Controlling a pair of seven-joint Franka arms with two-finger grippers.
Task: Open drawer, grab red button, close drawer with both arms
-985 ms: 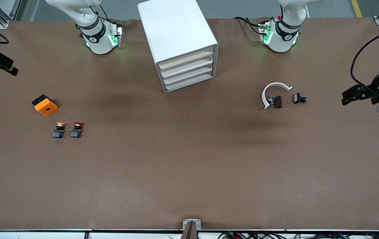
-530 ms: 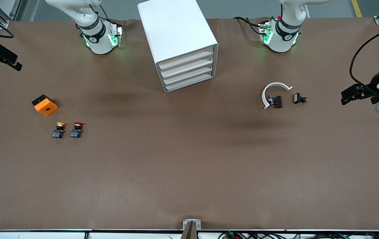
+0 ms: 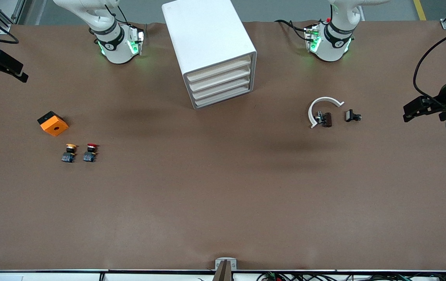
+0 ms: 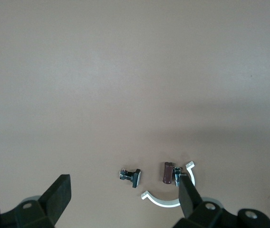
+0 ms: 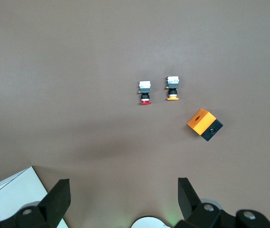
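Both claws, the left claw [image 3: 410,111] and right claw [image 3: 16,74], hang spread and empty, edging inward over the tabletop [image 3: 223,195] ends, drawer [image 3: 219,69] shut, red button [image 3: 90,152] untouched beside its yellow twin [image 3: 68,153].

Robotics lab, two bench-mounted arms [image 3: 115,43], brown-covered table [image 3: 223,195], cables, aluminium framing

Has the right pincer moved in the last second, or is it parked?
Yes. The right pincer, open and empty at the table's edge, has drifted toward the right arm's base and away from the orange cube.
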